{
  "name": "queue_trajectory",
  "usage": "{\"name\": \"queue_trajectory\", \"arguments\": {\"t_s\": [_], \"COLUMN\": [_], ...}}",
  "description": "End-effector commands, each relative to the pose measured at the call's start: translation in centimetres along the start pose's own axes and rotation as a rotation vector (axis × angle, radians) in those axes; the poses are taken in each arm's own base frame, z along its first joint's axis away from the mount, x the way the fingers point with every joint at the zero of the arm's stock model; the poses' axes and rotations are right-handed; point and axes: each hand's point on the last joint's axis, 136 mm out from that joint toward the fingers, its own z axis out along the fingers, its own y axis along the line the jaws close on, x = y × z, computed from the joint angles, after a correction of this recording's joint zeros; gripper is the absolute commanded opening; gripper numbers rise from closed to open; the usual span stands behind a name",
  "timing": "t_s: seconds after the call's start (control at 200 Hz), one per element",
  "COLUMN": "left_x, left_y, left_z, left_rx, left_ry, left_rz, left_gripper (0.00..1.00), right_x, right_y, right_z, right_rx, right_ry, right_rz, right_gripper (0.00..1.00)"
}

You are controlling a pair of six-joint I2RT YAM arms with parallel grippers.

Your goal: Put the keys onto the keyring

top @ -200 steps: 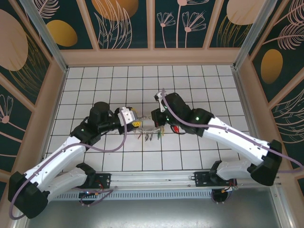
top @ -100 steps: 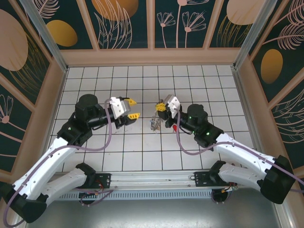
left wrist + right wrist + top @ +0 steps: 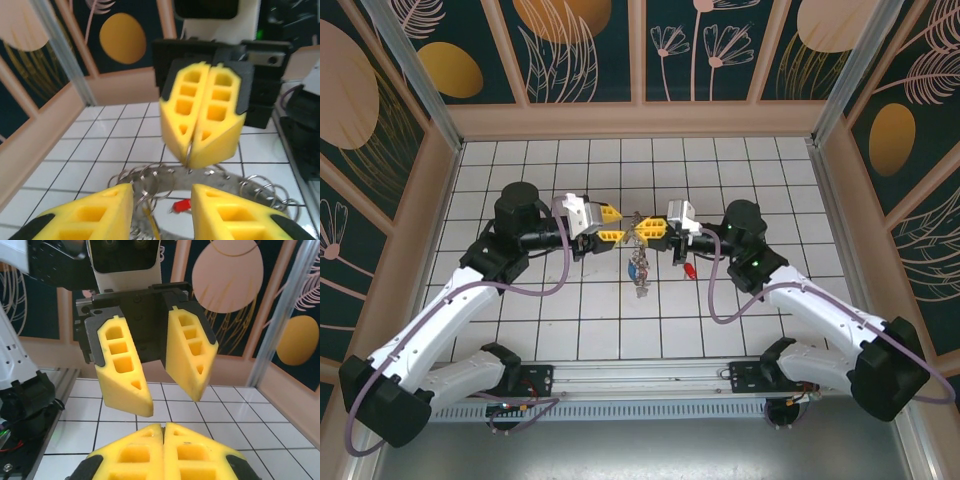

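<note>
Top external view: right tool (image 3: 645,229) pinches thin silvery wire keyring (image 3: 188,152), coloured-head metal keys (image 3: 638,270) dangling below; left tool (image 3: 613,224) spread, facing it.

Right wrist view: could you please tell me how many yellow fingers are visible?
4. Two fingers, set apart, belong to the left gripper, facing the camera in the upper half; two, pressed together, belong to the right gripper at the bottom edge. None seems hidden.

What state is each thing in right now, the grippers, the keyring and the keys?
Thin silvery wire keyring: pinched, held in the air.
Right gripper: shut on the keyring.
Left gripper: open, facing the right gripper.
Bunch of silvery keys: dangling beneath the keyring.
Red-headed key: lying on the white tiled table, apart from the bunch.
</note>
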Motion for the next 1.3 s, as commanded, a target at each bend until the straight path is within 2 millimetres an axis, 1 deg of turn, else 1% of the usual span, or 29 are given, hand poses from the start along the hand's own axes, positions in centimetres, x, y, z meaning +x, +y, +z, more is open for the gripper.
{"name": "queue_trajectory", "arguments": {"t_s": [0.0, 0.08, 0.27, 0.425, 0.505, 0.551, 0.661, 0.716, 0.811, 0.916, 0.941, 1.016, 1.061, 1.116, 1.146, 1.206, 1.296], "left_x": [-0.4, 0.0, -0.2, 0.0, -0.4, -0.5, -1.1, -1.5, -2.1, -2.5, -2.6, -2.5, -2.5, -2.5, -2.6, -2.5, -2.3], "left_y": [-1.8, -1.8, -2.0, -2.0, -2.0, -2.1, -2.3, -2.5, -2.9, -3.4, -3.3, -3.4, -3.5, -3.7, -3.7, -3.4, -2.9], "left_z": [0.2, 0.3, 0.4, 0.6, 0.6, 0.6, 0.5, 0.4, 0.0, -0.5, -0.5, -0.5, -0.4, -0.4, -0.4, -0.3, -0.2], "left_rx": [0.106, 0.106, 0.118, 0.130, 0.134, 0.139, 0.149, 0.161, 0.165, 0.155, 0.149, 0.160, 0.170, 0.188, 0.189, 0.175, 0.140], "left_ry": [-0.076, -0.064, -0.074, -0.072, -0.084, -0.092, -0.114, -0.134, -0.176, -0.212, -0.214, -0.207, -0.206, -0.212, -0.215, -0.215, -0.203], "left_rz": [0.077, 0.076, 0.088, 0.079, 0.082, 0.082, 0.089, 0.097, 0.109, 0.137, 0.136, 0.135, 0.131, 0.139, 0.142, 0.142, 0.143], "left_gripper": [0.33, 0.32, 0.32, 0.24, 0.22, 0.19, 0.17, 0.19, 0.28, 0.30, 0.29, 0.20, 0.12, 0.06, 0.00, 0.00, 0.00], "right_x": [-4.3, -4.4, -4.3, -4.1, -3.8, -3.7, -3.6, -3.2, -2.4, -1.9, -1.9, -1.8, -1.6, -1.2, -1.0, -0.6, -0.5], "right_y": [0.7, 0.9, 1.3, 1.7, 1.9, 1.9, 2.0, 1.9, 1.8, 1.7, 1.7, 1.7, 1.7, 1.7, 1.6, 1.5, 1.4], "right_z": [0.1, 0.2, 0.8, 1.5, 1.9, 1.9, 2.0, 2.1, 2.1, 2.0, 2.0, 2.0, 2.0, 2.0, 2.0, 2.0, 1.9], "right_rx": [-0.071, -0.089, -0.120, -0.139, -0.150, -0.151, -0.152, -0.150, -0.142, -0.134, -0.132, -0.130, -0.127, -0.125, -0.119, -0.115, -0.107], "right_ry": [-0.118, -0.120, -0.105, -0.080, -0.059, -0.058, -0.051, -0.038, -0.011, 0.010, 0.012, 0.019, 0.030, 0.053, 0.065, 0.087, 0.098], "right_rz": [-0.113, -0.107, -0.103, -0.116, -0.123, -0.123, -0.120, -0.119, -0.109, -0.106, -0.107, -0.107, -0.108, -0.114, -0.122, -0.126, -0.127], "right_gripper": [0.00, 0.00, 0.00, 0.00, 0.00, 0.00, 0.00, 0.00, 0.00, 0.00, 0.00, 0.00, 0.00, 0.00, 0.00, 0.00, 0.00]}}
